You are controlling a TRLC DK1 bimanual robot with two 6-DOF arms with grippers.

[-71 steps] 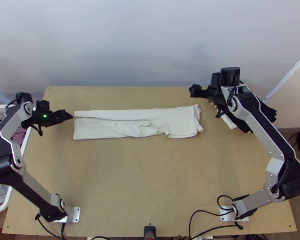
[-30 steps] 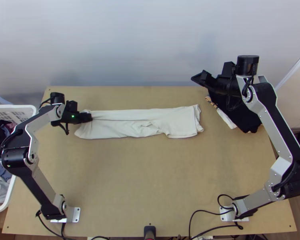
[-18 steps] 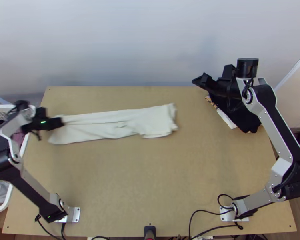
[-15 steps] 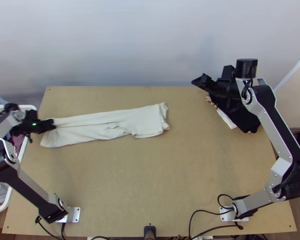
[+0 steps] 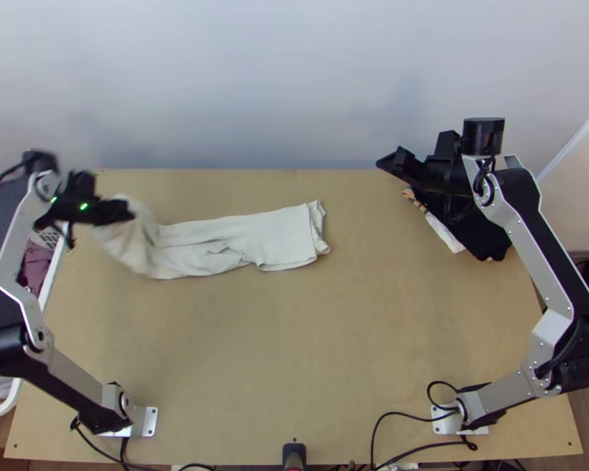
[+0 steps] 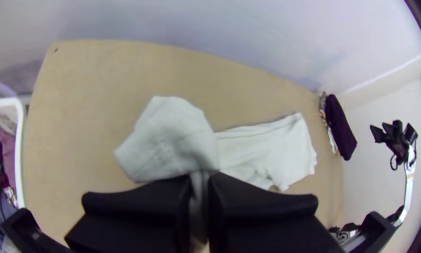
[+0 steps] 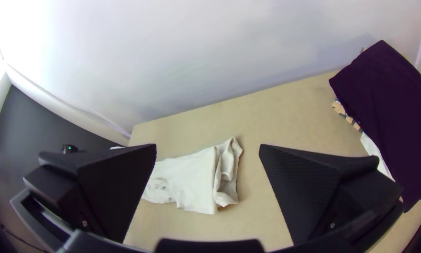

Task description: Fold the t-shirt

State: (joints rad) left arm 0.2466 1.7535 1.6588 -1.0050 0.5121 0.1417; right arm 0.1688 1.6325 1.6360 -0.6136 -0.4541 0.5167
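T-shirt (image 5: 279, 235): is showing plain off-white.
Tabletop (image 5: 294, 353): is showing light tan.
Basket (image 6: 19, 154): is showing white.
Pile (image 7: 388, 112): is combining dark, white and tan-patterned cloth.

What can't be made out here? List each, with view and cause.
- The stretch of t-shirt inside the left claw: left wrist view, fingers cover it.
- The t-shirt's raised end: top view, blurred.
- The laundry basket's outer side: top view, cut off by the edge.
- Clothes beneath the dark garment: right wrist view, mostly covered by it.

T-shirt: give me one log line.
left gripper: shut on t-shirt, that end raised | right gripper: open, empty | t-shirt: long strip, fold unfinished
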